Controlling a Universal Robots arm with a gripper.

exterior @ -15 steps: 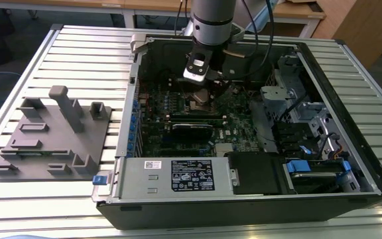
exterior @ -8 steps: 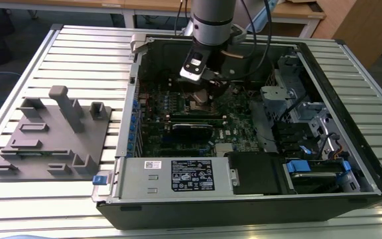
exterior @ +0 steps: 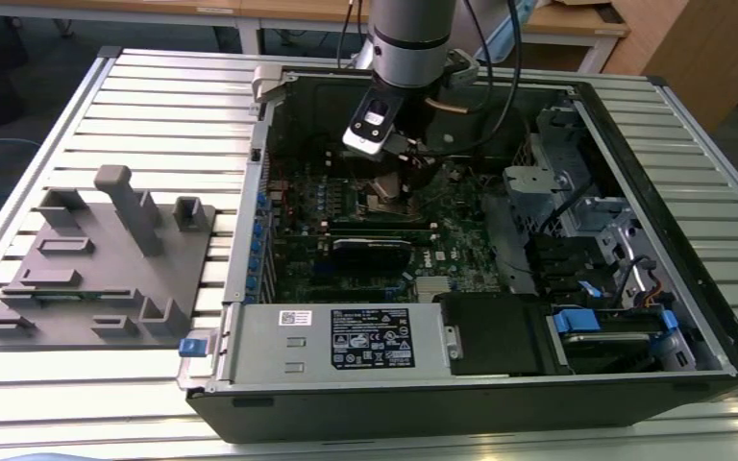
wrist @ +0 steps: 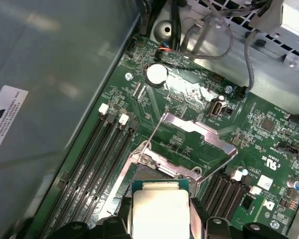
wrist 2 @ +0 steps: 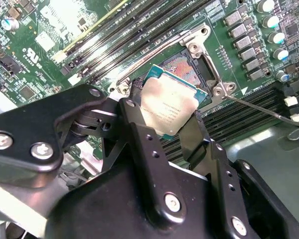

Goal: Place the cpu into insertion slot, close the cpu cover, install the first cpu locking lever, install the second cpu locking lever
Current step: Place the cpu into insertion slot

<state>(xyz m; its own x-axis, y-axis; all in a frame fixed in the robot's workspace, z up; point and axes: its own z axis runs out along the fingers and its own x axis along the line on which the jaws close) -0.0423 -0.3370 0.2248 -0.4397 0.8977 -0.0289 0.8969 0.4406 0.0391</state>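
In the second wrist view the gripper (wrist 2: 164, 117) covers two edges of the cpu (wrist 2: 169, 99), which hides much of the insertion slot (wrist 2: 187, 67); in the first wrist view the picture's edge cuts the cpu off; in the exterior view the arm (exterior: 410, 38) is cut off at the top, and the cpu is too small to make out.
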